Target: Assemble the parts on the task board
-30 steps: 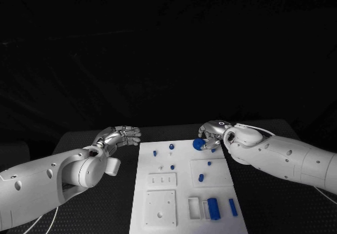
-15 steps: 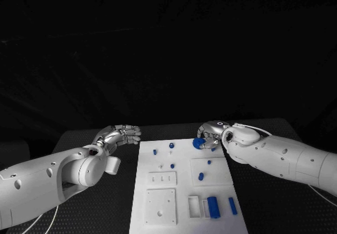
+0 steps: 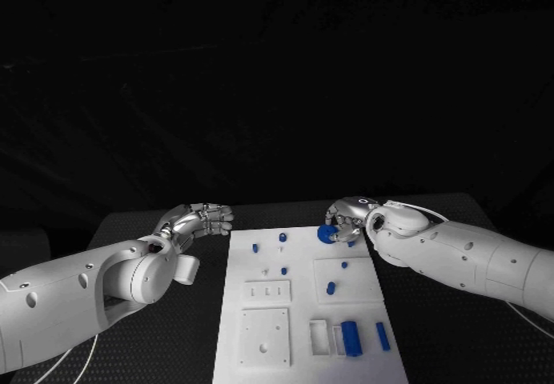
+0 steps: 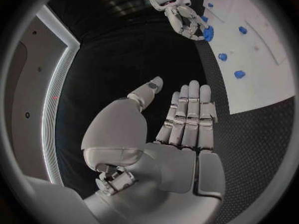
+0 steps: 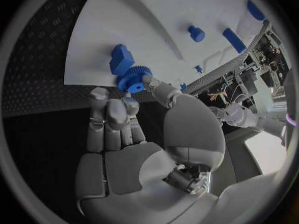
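The right robot hand (image 3: 350,216) hangs over the far right corner of the task board (image 3: 303,320), its thumb and fingertips pinching a blue toothed gear (image 5: 132,80). The gear sits just above the board's far edge, right beside a blue part (image 5: 121,59) standing on the board. The left robot hand (image 3: 198,221) hovers over the black table (image 3: 127,228) just off the board's far left corner, fingers straight and slightly apart, holding nothing. Other blue parts (image 3: 351,338) lie along the board's near end
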